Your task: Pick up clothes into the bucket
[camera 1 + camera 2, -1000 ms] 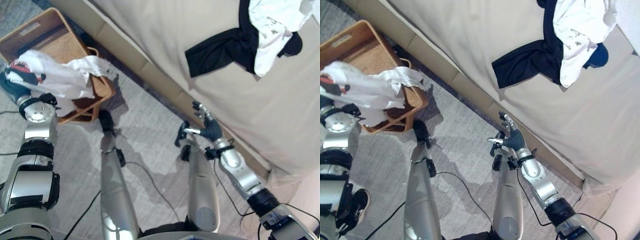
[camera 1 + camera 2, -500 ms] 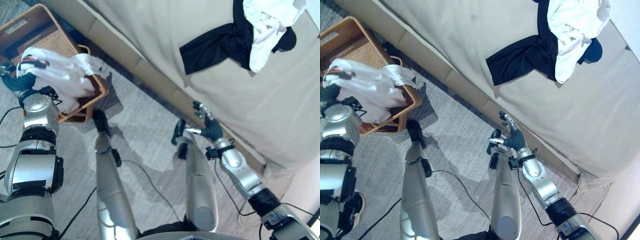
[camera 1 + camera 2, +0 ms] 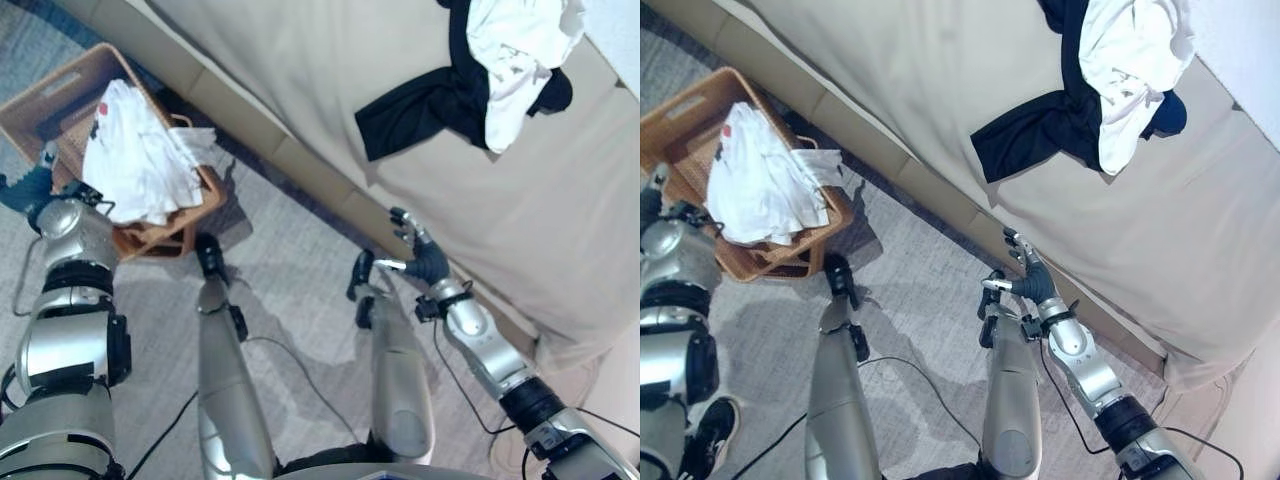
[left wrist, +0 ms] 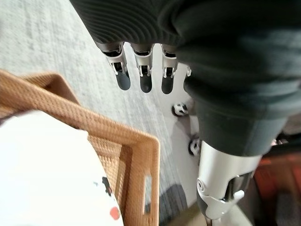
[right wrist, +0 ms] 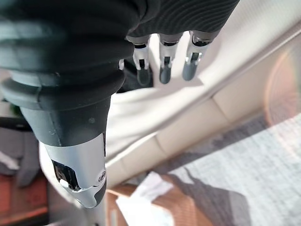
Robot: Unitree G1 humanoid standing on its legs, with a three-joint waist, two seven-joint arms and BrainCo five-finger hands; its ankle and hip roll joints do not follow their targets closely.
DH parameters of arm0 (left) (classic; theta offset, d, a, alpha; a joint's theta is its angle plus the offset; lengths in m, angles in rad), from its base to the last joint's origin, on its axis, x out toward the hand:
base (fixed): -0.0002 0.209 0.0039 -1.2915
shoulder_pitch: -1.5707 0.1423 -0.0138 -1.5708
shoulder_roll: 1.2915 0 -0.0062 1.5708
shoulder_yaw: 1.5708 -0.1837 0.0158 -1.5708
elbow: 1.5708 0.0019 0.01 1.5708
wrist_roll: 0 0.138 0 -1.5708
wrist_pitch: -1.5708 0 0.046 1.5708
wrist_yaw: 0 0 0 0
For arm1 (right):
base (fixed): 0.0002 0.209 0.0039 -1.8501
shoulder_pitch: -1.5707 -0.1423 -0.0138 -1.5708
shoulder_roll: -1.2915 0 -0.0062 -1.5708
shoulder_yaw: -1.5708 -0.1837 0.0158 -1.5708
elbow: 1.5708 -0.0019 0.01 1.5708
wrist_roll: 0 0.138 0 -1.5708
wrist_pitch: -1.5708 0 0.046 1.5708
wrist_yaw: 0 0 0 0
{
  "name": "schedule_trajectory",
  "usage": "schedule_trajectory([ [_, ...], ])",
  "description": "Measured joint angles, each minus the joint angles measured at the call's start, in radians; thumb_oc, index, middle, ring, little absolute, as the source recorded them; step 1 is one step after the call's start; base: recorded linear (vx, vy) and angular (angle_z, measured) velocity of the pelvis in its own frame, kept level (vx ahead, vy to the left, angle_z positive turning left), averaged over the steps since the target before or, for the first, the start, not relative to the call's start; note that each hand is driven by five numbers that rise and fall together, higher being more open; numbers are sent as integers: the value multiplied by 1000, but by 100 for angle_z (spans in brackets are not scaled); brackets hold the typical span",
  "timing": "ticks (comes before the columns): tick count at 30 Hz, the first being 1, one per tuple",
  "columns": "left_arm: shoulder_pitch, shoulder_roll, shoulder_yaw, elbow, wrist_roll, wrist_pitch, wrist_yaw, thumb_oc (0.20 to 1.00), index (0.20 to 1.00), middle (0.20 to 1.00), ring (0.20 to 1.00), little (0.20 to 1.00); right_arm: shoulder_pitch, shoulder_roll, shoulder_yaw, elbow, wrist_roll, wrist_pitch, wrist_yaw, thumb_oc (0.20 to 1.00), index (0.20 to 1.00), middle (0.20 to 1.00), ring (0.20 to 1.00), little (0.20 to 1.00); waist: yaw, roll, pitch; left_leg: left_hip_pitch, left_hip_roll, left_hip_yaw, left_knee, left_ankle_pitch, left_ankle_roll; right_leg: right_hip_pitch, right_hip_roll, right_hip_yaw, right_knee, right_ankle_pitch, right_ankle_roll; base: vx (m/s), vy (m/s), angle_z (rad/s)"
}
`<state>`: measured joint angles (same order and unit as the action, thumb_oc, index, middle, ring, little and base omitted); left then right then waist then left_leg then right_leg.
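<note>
Wicker basket [image 3: 60,100] on the grey carpet [image 3: 290,290] beside the bed: in the left eye view the white garment [image 3: 135,165], held above it by the left hand half a second ago, now lies in the basket and hangs over its right rim. Left hand [image 3: 25,190] sits just outside the basket, off the cloth. Right eye view: black garment [image 3: 1040,125] and white shirt [image 3: 1130,60] unchanged on the beige bed [image 3: 940,70]; right hand [image 3: 1025,275] hangs at the bed's edge, fingers spread, empty, as before. Left wrist view: fingers [image 4: 143,70] straight and relaxed over carpet, holding nothing, basket rim [image 4: 108,127] near. Right wrist view: fingers [image 5: 164,66] extended, touching nothing.
</note>
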<state>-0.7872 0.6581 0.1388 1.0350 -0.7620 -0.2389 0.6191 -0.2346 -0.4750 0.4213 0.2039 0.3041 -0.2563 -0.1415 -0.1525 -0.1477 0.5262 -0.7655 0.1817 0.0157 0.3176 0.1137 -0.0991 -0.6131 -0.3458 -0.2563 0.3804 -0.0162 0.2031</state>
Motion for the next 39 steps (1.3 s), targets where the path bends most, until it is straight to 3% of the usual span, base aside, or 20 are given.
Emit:
schedule_trajectory([
  [3, 194, -64, -38, -257, 95, -32, 2, 1000, 1000, 1000, 1000, 1000, 2, 7, 0, 4, -6, 3, -2, 1000, 1000, 1000, 1000, 1000, 11, -12, -5, 82, 10, 38, -13, -14, -13, 66, 5, -3, -58, 43, 2, -27, 55, -29],
  [5, 359, -66, -60, -478, 189, -64, 4, 1000, 1000, 1000, 1000, 1000, -9, 30, -11, 12, -18, 6, -15, 1000, 1000, 1000, 1000, 1000, 69, -37, -18, 141, 62, 115, -4, -43, -18, 62, 8, -78, -67, 106, -8, -9, -42, -104],
  [6, 396, -79, -73, -524, 226, -72, 2, 1000, 1000, 1000, 1000, 1000, -9, 31, -18, 27, -24, 6, -18, 1000, 1000, 1000, 1000, 1000, 85, -36, -18, 171, 67, 122, -12, -45, -23, 87, 3, -101, -75, 103, -13, 15, -80, -66],
  [9, 418, -137, -89, -566, 314, -108, -25, 1000, 1000, 1000, 1000, 1000, -13, 35, -49, 83, -41, 7, -26, 1000, 1000, 1000, 1000, 1000, 87, -35, -18, 258, 69, 115, -53, -48, -25, 174, 22, -117, -109, 74, -17, 34, -37, -5],
  [16, 436, -256, -213, -660, 317, -122, -173, 1000, 1000, 1000, 1000, 1000, -63, 87, -98, 134, -48, 24, -42, 1000, 1000, 1000, 1000, 1000, 87, -29, -18, 459, 54, 186, -150, -22, -20, 308, 26, -74, -174, 99, -31, 37, -28, -17],
  [18, 427, -289, -247, -658, 317, -125, -225, 1000, 1000, 1000, 1000, 1000, -80, 97, -89, 146, -49, 27, -34, 1000, 1000, 1000, 1000, 1000, 88, -19, -23, 527, 47, 205, -180, -24, -18, 354, 25, -59, -185, 98, -31, 100, -76, -12],
  [24, 521, -353, -279, -687, 308, -117, -345, 1000, 1000, 1000, 1000, 1000, -96, 92, -94, 168, -67, 76, -10, 1000, 1000, 1000, 1000, 1000, 73, 66, -95, 634, 54, 229, -197, -23, -25, 424, 40, -27, -191, 79, -26, 122, -141, -16],
  [27, 578, -345, -273, -698, 288, -114, -385, 1000, 1000, 1000, 1000, 1000, -95, 95, -94, 175, -88, 89, 3, 1000, 1000, 1000, 1000, 1000, 102, 60, -115, 649, 73, 169, -105, -24, -25, 436, 64, 25, -157, 36, -52, 112, -94, -45],
  [28, 599, -351, -281, -698, 272, -102, -402, 1000, 1000, 1000, 1000, 1000, -85, 90, -96, 176, -88, 94, 5, 1000, 1000, 1000, 1000, 1000, 115, 63, -120, 647, 73, 72, -40, -18, -17, 484, 74, 27, -171, 29, -59, 169, 20, -27],
  [29, 610, -354, -287, -698, 270, -101, -406, 1000, 1000, 1000, 1000, 1000, -78, 87, -95, 177, -88, 96, 6, 1000, 1000, 1000, 1000, 1000, 116, 67, -133, 647, 72, 40, -29, -18, -17, 494, 78, 27, -175, 28, -59, 285, 121, 4],
  [30, 620, -360, -302, -687, 269, -96, -425, 1000, 1000, 1000, 1000, 1000, -59, 80, -100, 192, -87, 96, 6, 1000, 1000, 1000, 1000, 1000, 111, 64, -179, 600, 59, -10, -21, -72, -62, 497, 68, 31, -198, 12, -71, 213, 107, 17],
  [31, 615, -362, -312, -688, 269, -95, -428, 1000, 1000, 1000, 1000, 1000, -54, 73, -105, 202, -87, 99, 7, 1000, 1000, 1000, 1000, 1000, 114, 69, -195, 596, 39, -27, -66, -86, -73, 495, 66, 31, -209, 16, -74, 243, 135, 22],
  [32, 619, -363, -314, -692, 271, -96, -439, 1000, 1000, 1000, 1000, 1000, -55, 55, -109, 211, -88, 108, 11, 1000, 1000, 1000, 1000, 1000, 120, 72, -209, 583, -14, -83, -162, -91, -71, 492, 65, 36, -233, 33, -77, 176, 117, -6],
  [33, 628, -363, -313, -692, 271, -95, -439, 1000, 1000, 1000, 1000, 1000, -57, 50, -113, 211, -88, 109, 13, 1000, 1000, 1000, 1000, 1000, 120, 87, -217, 589, -31, -102, -201, -94, -52, 481, 77, 43, -239, 39, -75, 277, 210, -71],
  [34, 648, -338, -294, -672, 271, -85, -443, 1000, 1000, 1000, 1000, 1000, -67, 81, -117, 234, -97, 112, 16, 1000, 1000, 1000, 1000, 1000, 146, 76, -222, 593, -65, -115, -173, -94, -23, 467, 84, 98, -255, 48, -75, 289, 231, -86],
  [37, 690, -310, -273, -652, 271, -59, -450, 1000, 1000, 1000, 1000, 1000, -36, 117, -108, 236, -129, 118, 33, 1000, 1000, 1000, 1000, 1000, 144, 58, -244, 613, -99, -48, -149, -134, 34, 511, 56, 104, -331, 12, -83, 246, 211, -60],
  [38, 717, -323, -272, -660, 274, -59, -456, 1000, 1000, 1000, 1000, 1000, -33, 114, -108, 236, -140, 124, 41, 1000, 1000, 1000, 1000, 1000, 143, 86, -241, 621, -80, -25, -153, -128, 54, 481, 47, 105, -213, 6, -54, 209, 202, -30],
  [39, 727, -310, -270, -661, 278, -59, -463, 1000, 1000, 1000, 1000, 1000, -28, 114, -109, 236, -141, 126, 44, 1000, 1000, 1000, 1000, 1000, 141, 93, -244, 632, -86, -22, -149, -134, 55, 465, 49, 95, -121, -7, -43, 276, 261, -38],
])
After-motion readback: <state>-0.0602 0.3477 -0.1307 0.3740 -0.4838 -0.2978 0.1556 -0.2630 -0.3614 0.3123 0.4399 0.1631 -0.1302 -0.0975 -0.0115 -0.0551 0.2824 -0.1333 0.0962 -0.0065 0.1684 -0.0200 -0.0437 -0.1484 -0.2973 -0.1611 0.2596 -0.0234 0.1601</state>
